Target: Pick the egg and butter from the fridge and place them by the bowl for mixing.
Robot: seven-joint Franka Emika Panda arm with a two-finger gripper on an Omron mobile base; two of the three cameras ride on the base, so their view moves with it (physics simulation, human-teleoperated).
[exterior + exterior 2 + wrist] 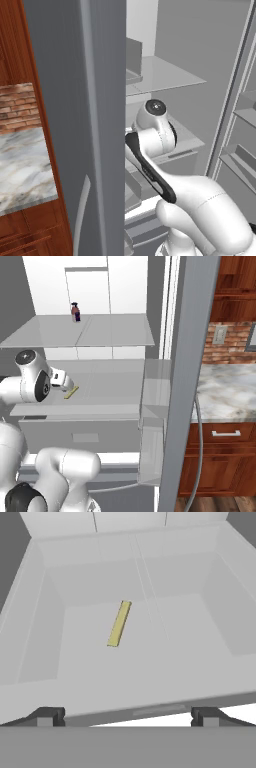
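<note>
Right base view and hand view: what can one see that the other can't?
The right base view alone has the small dark bottle on the upper fridge shelf, the marble counter and the brick wall. The hand view alone shows clearly the gripper's dark fingertips wide apart with nothing between them. Both share the butter lying flat on the fridge shelf.

The fridge's (180, 381) middle shelf (115, 391) carries the butter (119, 623), lying flat near its left part; the shelf above (100, 331) bears a small dark bottle (75, 312), standing upright
</note>
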